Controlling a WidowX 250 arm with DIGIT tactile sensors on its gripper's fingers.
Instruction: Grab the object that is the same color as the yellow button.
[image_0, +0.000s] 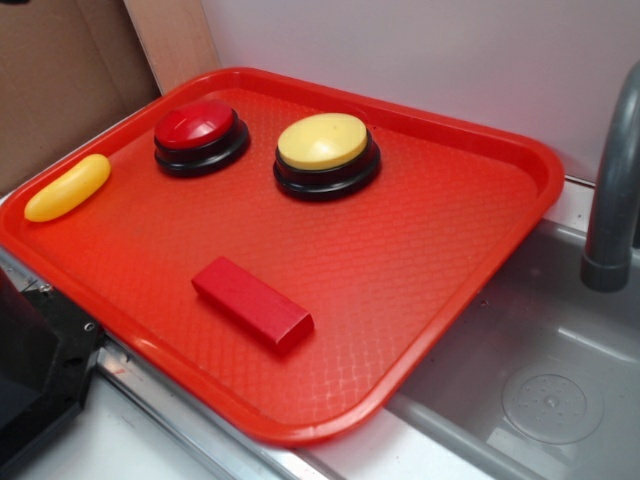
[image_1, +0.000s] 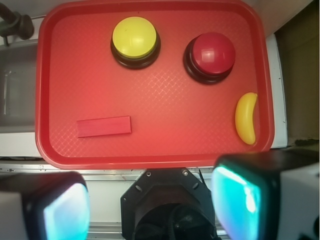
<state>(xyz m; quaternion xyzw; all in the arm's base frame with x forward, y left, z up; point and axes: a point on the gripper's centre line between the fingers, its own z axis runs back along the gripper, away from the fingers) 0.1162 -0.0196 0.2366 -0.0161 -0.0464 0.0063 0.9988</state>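
Scanning the wrist view left to right, past the red block (image_1: 104, 126) and yellow button (image_1: 133, 38), the yellow bean (image_1: 246, 117) lies at the tray's (image_1: 150, 157) right edge, long axis running away from the claw (image_1: 150, 205), which hangs wide open and empty, its right finger nearer.

Both views are bright and evenly lit from above, with only soft, short shadows under the two round black-based push buttons and the flat red rectangular block (image_0: 252, 302). The textured red plastic tray (image_0: 430, 250) shows a mild pale sheen. In the wrist view, the gripper fingers (image_1: 65, 210) are blurred and glow cyan.
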